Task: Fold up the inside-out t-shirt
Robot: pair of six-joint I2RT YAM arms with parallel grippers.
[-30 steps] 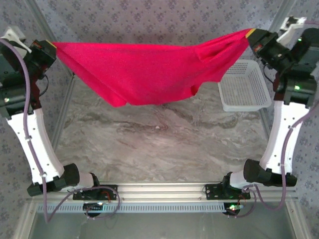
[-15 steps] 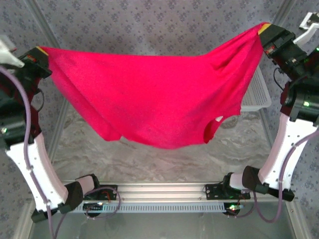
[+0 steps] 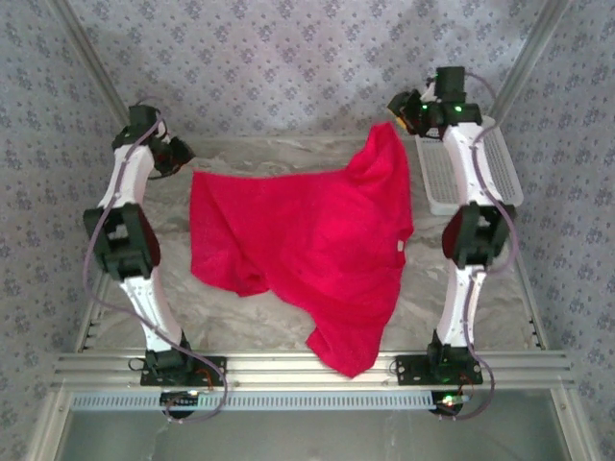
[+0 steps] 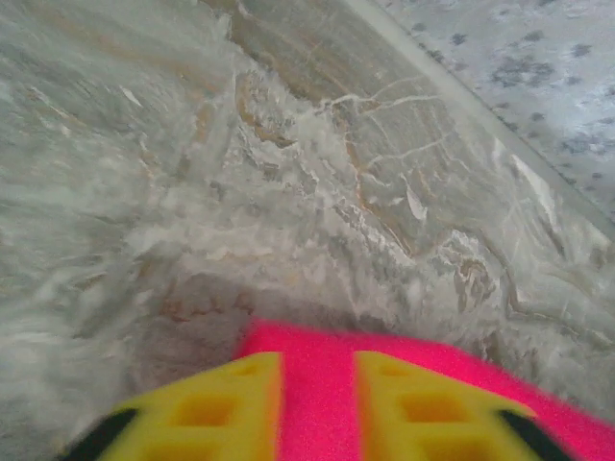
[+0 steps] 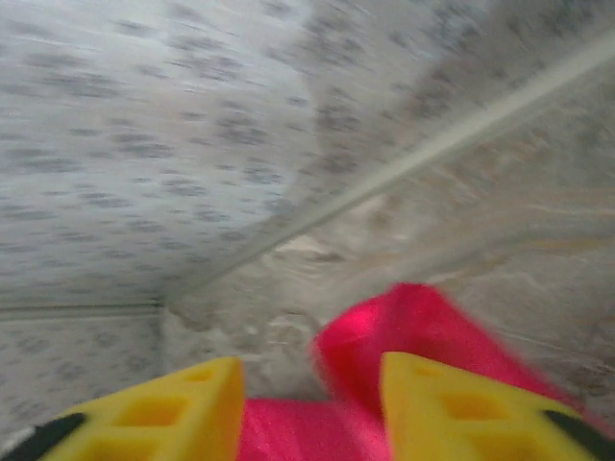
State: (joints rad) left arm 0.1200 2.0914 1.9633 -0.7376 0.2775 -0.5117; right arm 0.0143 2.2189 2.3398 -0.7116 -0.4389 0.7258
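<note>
The inside-out t-shirt [image 3: 307, 240] is bright red and lies spread and wrinkled on the marble table [image 3: 250, 317]. A small white tag [image 3: 399, 247] shows near its right edge. One lower tip reaches the front rail. My left gripper [image 3: 183, 154] is low at the shirt's far left corner. In the left wrist view its yellow fingers [image 4: 216, 403] stand apart with red cloth [image 4: 452, 355] lying in the gap. My right gripper [image 3: 396, 113] is at the far right corner, where the cloth rises in a peak. Its fingers [image 5: 432, 394] are wide apart over a red fold [image 5: 404, 317].
A white plastic basket [image 3: 506, 173] stands at the far right, behind the right arm. Patterned walls close in the back and both sides. An aluminium rail [image 3: 288, 365] runs along the near edge between the two arm bases.
Both arms swung from high at the sides to the table's far end and lowered the stretched shirt onto the table. Both grippers went from shut on its corners to parted.
</note>
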